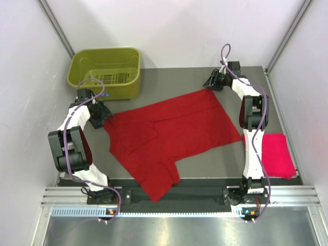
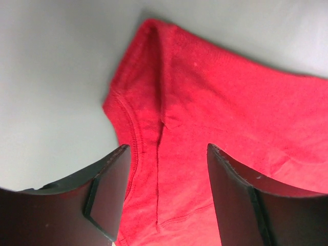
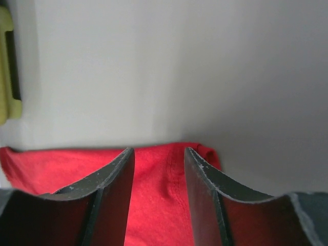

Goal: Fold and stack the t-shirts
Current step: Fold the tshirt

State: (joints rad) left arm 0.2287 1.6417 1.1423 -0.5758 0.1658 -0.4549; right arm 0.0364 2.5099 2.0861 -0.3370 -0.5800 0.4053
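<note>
A deep red t-shirt lies spread flat across the middle of the table, one sleeve hanging toward the front edge. A brighter pinkish red t-shirt lies folded at the front right, beside the right arm. My left gripper is open at the deep red shirt's left edge; in the left wrist view the jaws straddle the cloth by a stitched seam. My right gripper is open at the shirt's far right corner; in the right wrist view the hem corner lies between the jaws.
An olive-green plastic basket stands at the back left, just behind my left gripper; its edge shows in the right wrist view. White walls enclose the grey table on three sides. A metal rail runs along the front edge.
</note>
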